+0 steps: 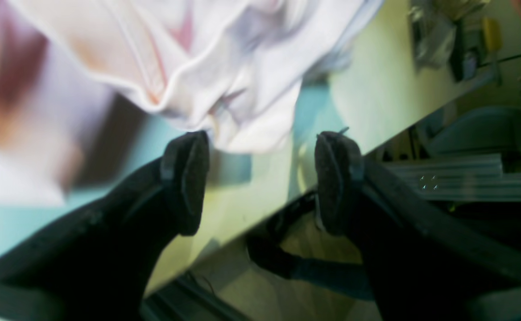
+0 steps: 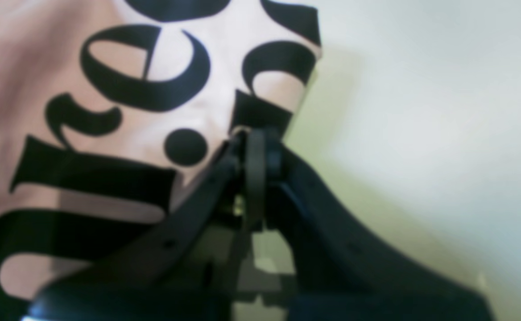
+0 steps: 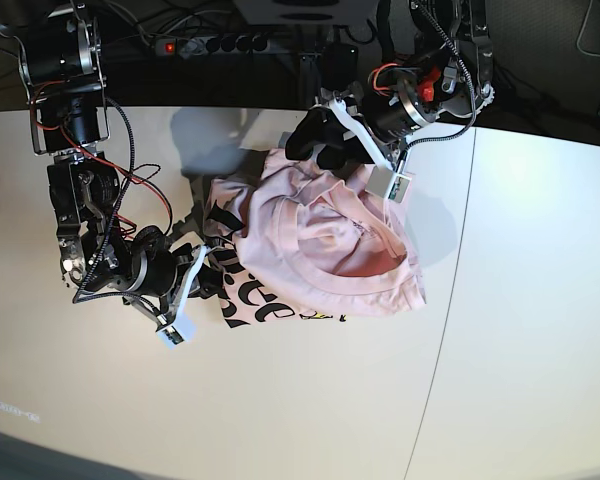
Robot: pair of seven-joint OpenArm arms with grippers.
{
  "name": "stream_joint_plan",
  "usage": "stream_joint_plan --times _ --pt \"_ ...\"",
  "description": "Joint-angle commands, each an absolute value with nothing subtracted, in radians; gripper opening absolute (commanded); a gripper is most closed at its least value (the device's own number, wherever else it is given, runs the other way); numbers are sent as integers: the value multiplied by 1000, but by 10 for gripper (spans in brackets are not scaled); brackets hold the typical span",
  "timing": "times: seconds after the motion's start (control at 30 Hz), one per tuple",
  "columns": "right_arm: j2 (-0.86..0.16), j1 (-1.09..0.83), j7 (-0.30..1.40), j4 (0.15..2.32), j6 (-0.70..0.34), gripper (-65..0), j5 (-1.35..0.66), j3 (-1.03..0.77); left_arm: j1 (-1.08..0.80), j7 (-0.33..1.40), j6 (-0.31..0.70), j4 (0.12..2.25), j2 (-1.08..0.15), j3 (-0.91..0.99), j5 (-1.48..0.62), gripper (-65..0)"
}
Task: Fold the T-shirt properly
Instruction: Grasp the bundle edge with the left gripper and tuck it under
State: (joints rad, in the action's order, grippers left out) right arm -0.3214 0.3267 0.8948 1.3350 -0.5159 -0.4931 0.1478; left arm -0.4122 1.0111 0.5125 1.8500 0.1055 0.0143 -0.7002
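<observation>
The pale pink T-shirt [image 3: 330, 240] lies crumpled in the middle of the white table, with black lettering [image 3: 245, 295] showing at its lower left edge. My right gripper [image 3: 210, 268] is at that lettered edge. In the right wrist view its fingertips [image 2: 255, 138] are pressed together on the hem of the T-shirt [image 2: 122, 111], beside the big black letters. My left gripper [image 3: 322, 140] is at the shirt's far edge. Its fingers [image 1: 189, 178] stand wide apart, and a bunched fold of the T-shirt [image 1: 207, 76] hangs just beyond the tips, not pinched.
A seam [image 3: 458, 300] runs down the table to the right of the shirt. A power strip [image 3: 210, 43] and cables lie beyond the far edge. In the left wrist view the table's edge [image 1: 390, 142] runs close behind the right finger.
</observation>
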Motion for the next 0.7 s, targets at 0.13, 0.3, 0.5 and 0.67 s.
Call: stream_joint_plan --times 0.13,0.3,0.5,0.67 --pt "-332 351 888 1348 -497 -650 -505 140 -373 994 509 1828 117 12 -712 -245" --pt "-333 351 888 1348 -497 -650 -505 140 -347 994 508 1745 116 17 -693 -245" --pt "-333 351 888 1348 -498 -650 -505 141 -353 1021 505 1732 115 63 -691 -245" --pt "-332 351 887 1348 -497 -650 -505 140 -350 997 506 1732 116 59 -721 -246"
